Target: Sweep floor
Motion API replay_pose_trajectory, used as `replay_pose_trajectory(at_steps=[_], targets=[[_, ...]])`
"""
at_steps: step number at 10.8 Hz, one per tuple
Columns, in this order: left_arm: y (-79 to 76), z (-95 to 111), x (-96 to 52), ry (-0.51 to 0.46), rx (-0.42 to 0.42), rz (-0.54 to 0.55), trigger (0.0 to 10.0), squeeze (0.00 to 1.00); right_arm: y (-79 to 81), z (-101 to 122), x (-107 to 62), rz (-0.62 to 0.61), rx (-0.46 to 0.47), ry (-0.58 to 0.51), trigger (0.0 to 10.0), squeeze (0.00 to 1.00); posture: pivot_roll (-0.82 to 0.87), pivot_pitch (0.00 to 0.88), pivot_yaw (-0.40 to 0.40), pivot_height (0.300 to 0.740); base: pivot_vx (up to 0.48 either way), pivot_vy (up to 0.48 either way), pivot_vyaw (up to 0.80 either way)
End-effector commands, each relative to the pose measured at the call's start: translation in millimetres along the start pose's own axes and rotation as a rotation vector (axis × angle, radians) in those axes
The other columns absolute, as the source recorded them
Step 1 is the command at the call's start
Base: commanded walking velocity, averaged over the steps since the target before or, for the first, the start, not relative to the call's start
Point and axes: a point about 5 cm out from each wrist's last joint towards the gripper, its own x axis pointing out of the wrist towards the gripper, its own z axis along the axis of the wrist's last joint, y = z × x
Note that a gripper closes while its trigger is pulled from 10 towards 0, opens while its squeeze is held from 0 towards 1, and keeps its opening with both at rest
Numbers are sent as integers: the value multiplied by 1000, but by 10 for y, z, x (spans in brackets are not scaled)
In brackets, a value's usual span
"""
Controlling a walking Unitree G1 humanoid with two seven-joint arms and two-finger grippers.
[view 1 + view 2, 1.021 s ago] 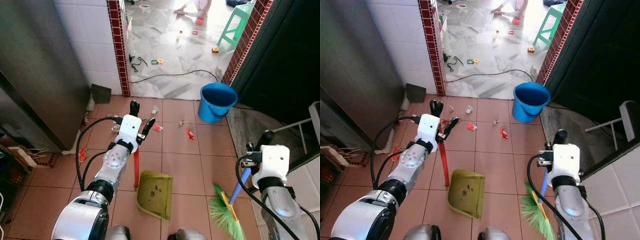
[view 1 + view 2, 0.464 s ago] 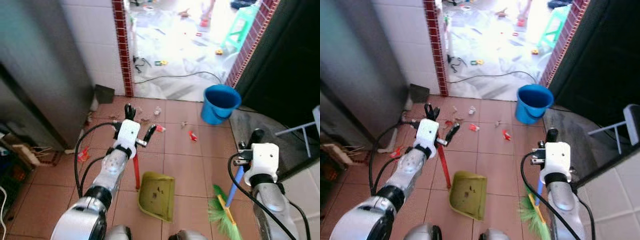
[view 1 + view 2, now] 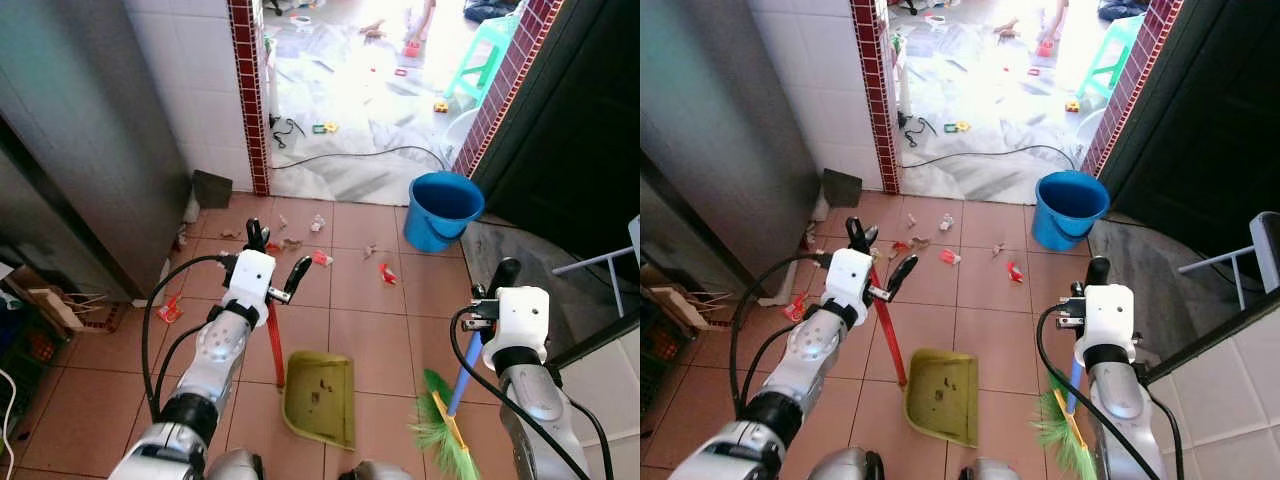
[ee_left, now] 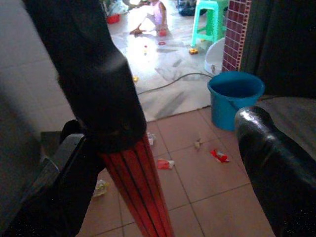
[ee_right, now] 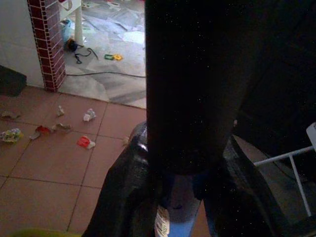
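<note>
Your left gripper [image 3: 272, 255]: fingers spread, one against the red dustpan handle [image 3: 274, 340] | green dustpan [image 3: 321, 398] on the tiled floor [image 3: 370, 320] between your arms | right gripper [image 3: 503, 285]: clamped on the blue broom [image 3: 450, 405] | litter scraps [image 3: 383, 273] near the blue bucket [image 3: 441, 209].

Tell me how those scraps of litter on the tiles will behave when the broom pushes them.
The litter scraps look like crumpled paper and wrappers, so probably light and apt to skid on the smooth tiles. Being small and scattered, some may slip past the green broom bristles. The yellow-green dustpan sits well in front of them.
</note>
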Motion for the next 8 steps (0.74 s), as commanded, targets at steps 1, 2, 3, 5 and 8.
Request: replay_pose_trajectory(at_steps=[1,2,3,5,8], targets=[[1,25,-15,-9,6,-1,10000,1000,37,15,25,16,15,-13,10000,0,-98,0,-19,740,0,0,0],[-1,30,-48,-11,7,10,10000,1000,41,14,34,17,16,-15,10000,0,-96,0,-20,740,0,0,0],[25,37,-97,-11,-3,57,10000,1000,43,12,45,20,16,-17,10000,0,-91,0,-22,740,0,0,0],[59,35,-154,-6,-25,110,10000,1000,54,6,57,26,16,-17,10000,0,-85,0,-27,740,0,0,0],[145,68,-247,-13,3,228,10000,1000,78,-13,88,44,17,-15,10000,0,-77,0,-33,740,0,0,0]])
